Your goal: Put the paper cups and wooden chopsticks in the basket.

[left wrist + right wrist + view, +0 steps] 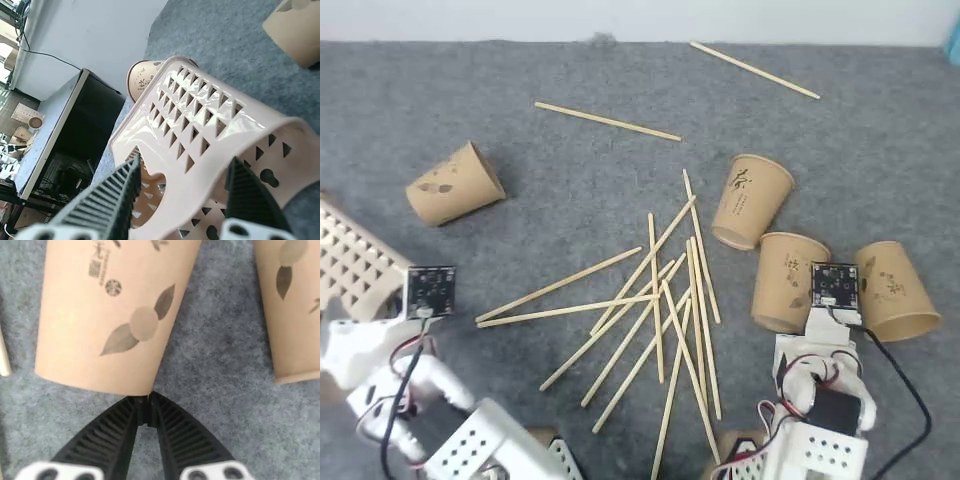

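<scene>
Right wrist view: the right gripper (148, 411) has its fingers pressed together on nothing, with the tips just at the near end of the middle cup (117, 315).
Print: brown leaf shapes and small dark writing on that cup's side; dark brush writing on the far cup (752, 200).
Left gripper (185, 167): fingers spread wide, the basket (210, 125) rim between them; contact cannot be told. The basket sits at the left.
Cups: the middle cup, far cup and right cup (895, 290) lie on their sides at the right, long axes near to far. The left cup (455, 185) lies roughly left to right.
Chopsticks (660, 310): fanned at centre, mostly near to far. Two stray chopsticks (607, 121) at the far side run left to right.
</scene>
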Motion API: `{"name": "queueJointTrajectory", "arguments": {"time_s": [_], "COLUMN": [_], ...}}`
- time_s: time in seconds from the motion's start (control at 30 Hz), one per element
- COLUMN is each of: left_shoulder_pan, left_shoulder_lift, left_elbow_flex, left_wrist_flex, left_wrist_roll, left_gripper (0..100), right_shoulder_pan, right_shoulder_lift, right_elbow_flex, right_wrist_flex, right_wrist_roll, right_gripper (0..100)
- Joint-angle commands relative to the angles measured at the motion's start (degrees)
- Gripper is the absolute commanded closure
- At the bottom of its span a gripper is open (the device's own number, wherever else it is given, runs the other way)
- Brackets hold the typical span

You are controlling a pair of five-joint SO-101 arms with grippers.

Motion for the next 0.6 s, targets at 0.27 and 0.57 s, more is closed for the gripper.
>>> {"name": "queueJointTrajectory", "arguments": {"time_s": [0.27,0.57], "left_shoulder_pan": [0.7,-0.7], "left_shoulder_lift": [4.8,30.4], "left_elbow_flex": [-0.8,-17.4], "left_wrist_flex": [-4.9,-7.8], "left_wrist_roll": [-2.4,-3.0], "left_gripper": [74,74], "right_shoulder_pan": [0.9,0.9], "right_shoulder_lift": [-0.7,-0.7], "right_elbow_flex": [1.1,1.1], "right_wrist_flex": [-0.7,-0.7], "right_wrist_roll": [0.7,0.7], "right_gripper": [99.1,99.1]}}
